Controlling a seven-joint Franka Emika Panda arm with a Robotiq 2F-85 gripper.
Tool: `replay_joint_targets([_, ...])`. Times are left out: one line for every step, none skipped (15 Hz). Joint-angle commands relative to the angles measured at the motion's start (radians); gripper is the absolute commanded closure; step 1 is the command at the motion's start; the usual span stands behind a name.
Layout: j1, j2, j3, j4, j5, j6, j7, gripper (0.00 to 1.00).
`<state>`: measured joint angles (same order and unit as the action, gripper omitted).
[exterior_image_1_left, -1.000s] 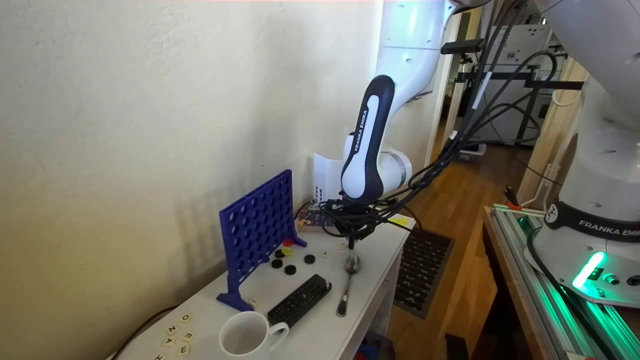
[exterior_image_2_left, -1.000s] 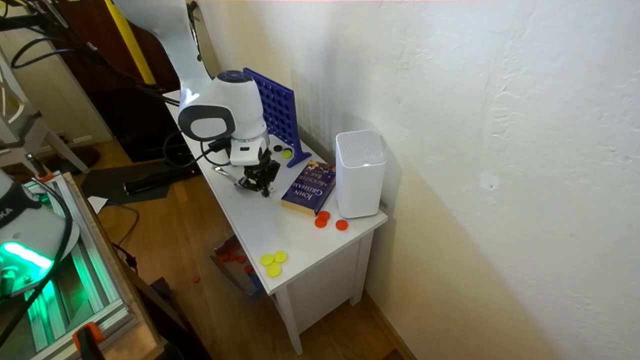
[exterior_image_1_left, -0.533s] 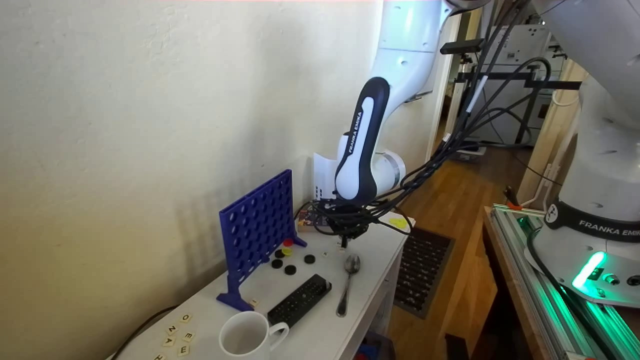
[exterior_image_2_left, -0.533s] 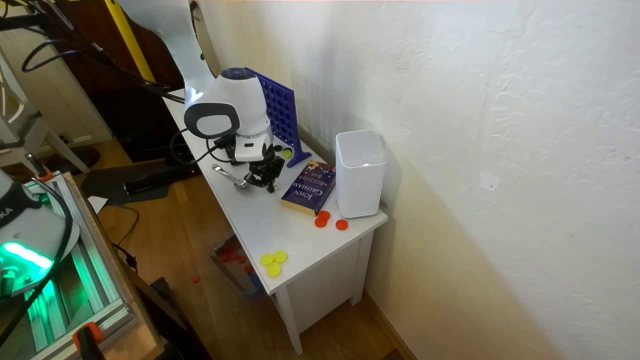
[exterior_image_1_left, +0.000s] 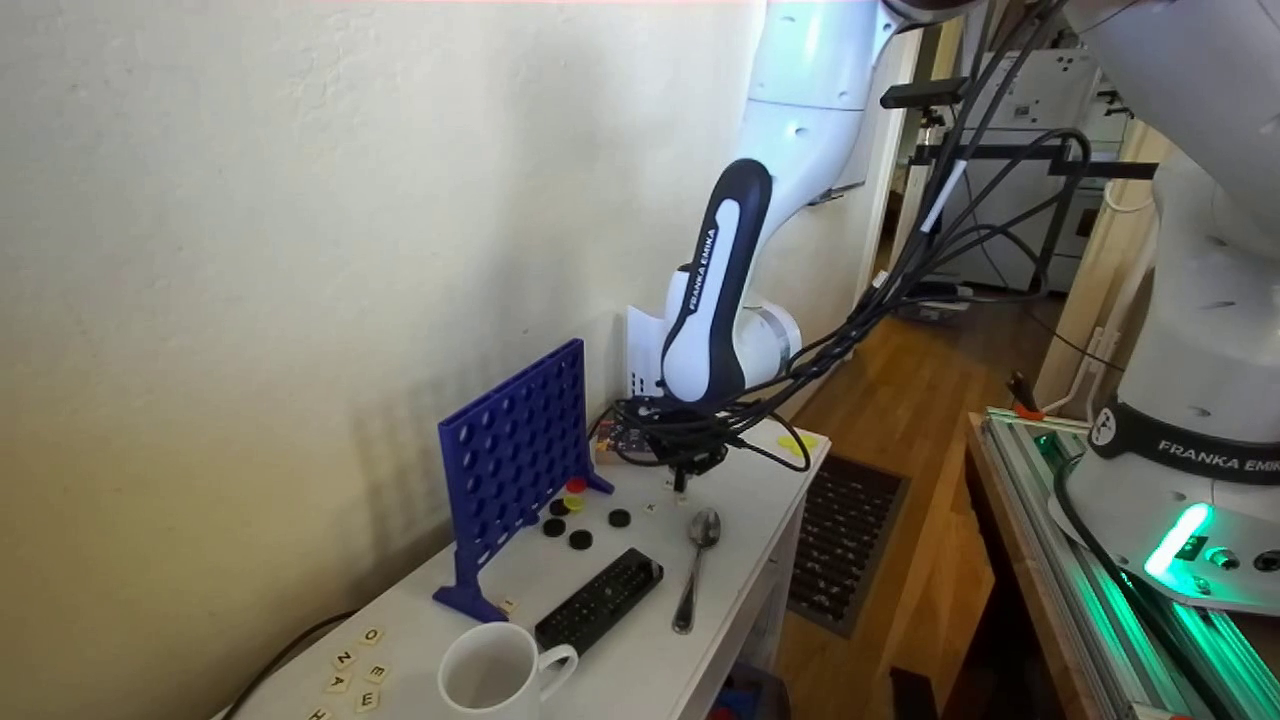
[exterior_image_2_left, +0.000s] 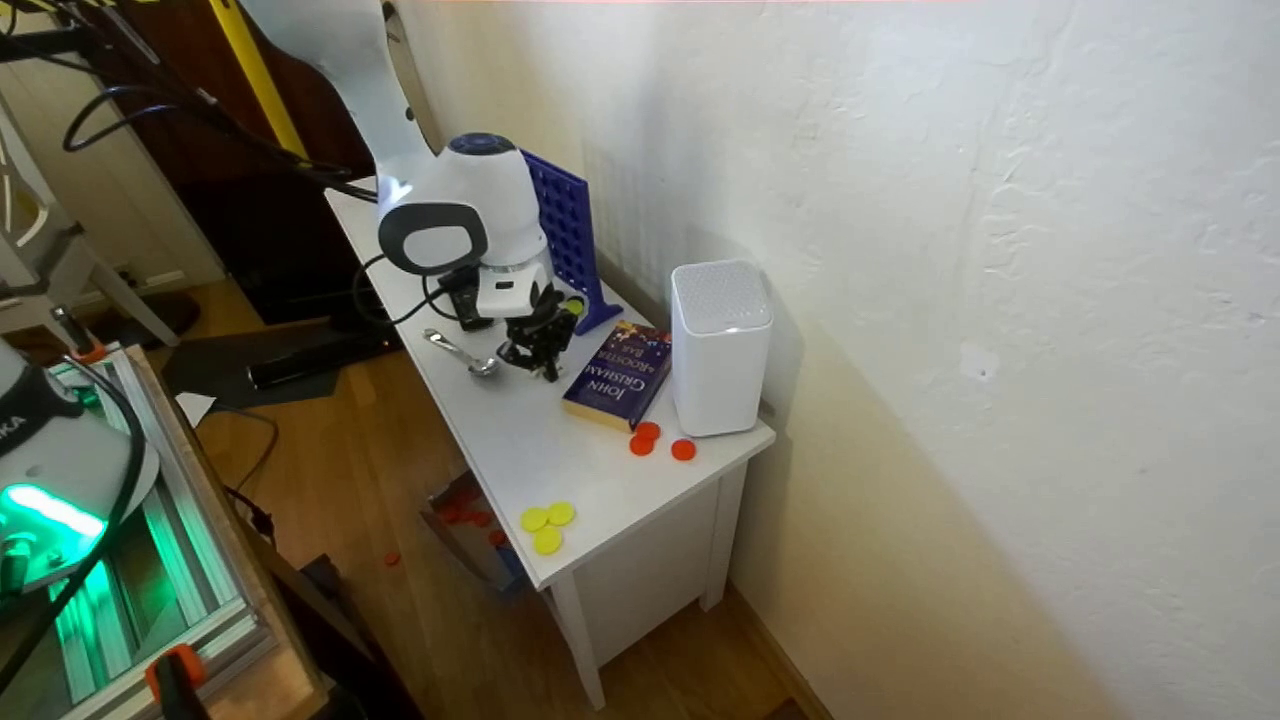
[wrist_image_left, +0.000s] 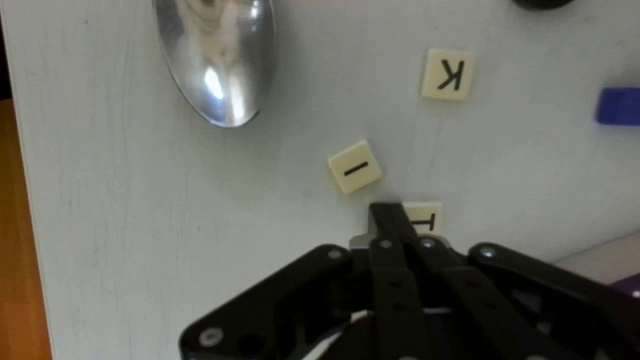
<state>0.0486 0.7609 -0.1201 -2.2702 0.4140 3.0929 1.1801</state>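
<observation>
My fingers (wrist_image_left: 391, 220) are clenched against each other and point down at the white worktop (exterior_image_2_left: 510, 440), between the spoon (wrist_image_left: 217, 60) and the paperback book (exterior_image_2_left: 620, 372). In the wrist view they hide part of the T tile (wrist_image_left: 425, 217), which lies flat right by them; I cannot tell whether I touch it or hang just above it. The I tile (wrist_image_left: 355, 167) sits askew near it, a little closer to the long edge away from the wall (exterior_image_2_left: 950, 300). The K tile (wrist_image_left: 448, 75) lies further off, on the wall side of the I tile.

The spoon has its bowl towards me, its handle running along that open long edge towards the end where the white mug (exterior_image_1_left: 490, 670) stands upright. The black remote control (exterior_image_1_left: 600, 602) lies between the spoon and the blue upright frame (exterior_image_1_left: 515, 455), which stands along the wall edge with black discs (exterior_image_1_left: 580, 540) near its feet. Beyond the frame, on the mug's side, more letter tiles (exterior_image_1_left: 337, 683) are scattered.

At the opposite short edge, the tall white box (exterior_image_2_left: 722, 350) stands in the corner by the wall edge, just beside the book. Three red discs (exterior_image_2_left: 641, 444) lie close to both, and three yellow discs (exterior_image_2_left: 547, 540) are grouped at the corner with the open long edge.
</observation>
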Motion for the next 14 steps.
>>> replay_joint_targets([0.028, 0.021, -0.024, 0.028, 0.017, -0.033, 0.025, 1.00])
replay_joint_targets([0.039, 0.019, -0.038, 0.022, 0.013, -0.045, 0.030, 1.00])
replay_joint_targets([0.050, 0.017, -0.051, 0.019, 0.010, -0.057, 0.035, 1.00])
replay_joint_targets([0.062, 0.014, -0.066, 0.015, 0.006, -0.070, 0.042, 1.00])
replay_joint_targets([0.072, 0.013, -0.080, 0.012, 0.002, -0.081, 0.048, 1.00])
replay_joint_targets([0.082, 0.011, -0.091, 0.009, -0.002, -0.091, 0.053, 1.00])
replay_joint_targets([0.086, 0.008, -0.098, 0.007, -0.006, -0.105, 0.055, 1.00])
replay_joint_targets([0.085, 0.006, -0.098, 0.005, -0.011, -0.118, 0.052, 1.00])
replay_joint_targets([0.088, 0.004, -0.097, 0.003, -0.014, -0.125, 0.050, 1.00])
replay_joint_targets([0.092, 0.003, -0.098, 0.002, -0.015, -0.130, 0.050, 1.00])
replay_joint_targets([0.098, 0.001, -0.102, -0.001, -0.018, -0.134, 0.052, 1.00])
replay_joint_targets([0.104, -0.003, -0.107, -0.005, -0.021, -0.139, 0.053, 1.00])
replay_joint_targets([0.103, -0.007, -0.105, -0.009, -0.024, -0.147, 0.047, 1.00])
replay_joint_targets([0.107, -0.010, -0.109, -0.011, -0.028, -0.155, 0.046, 1.00])
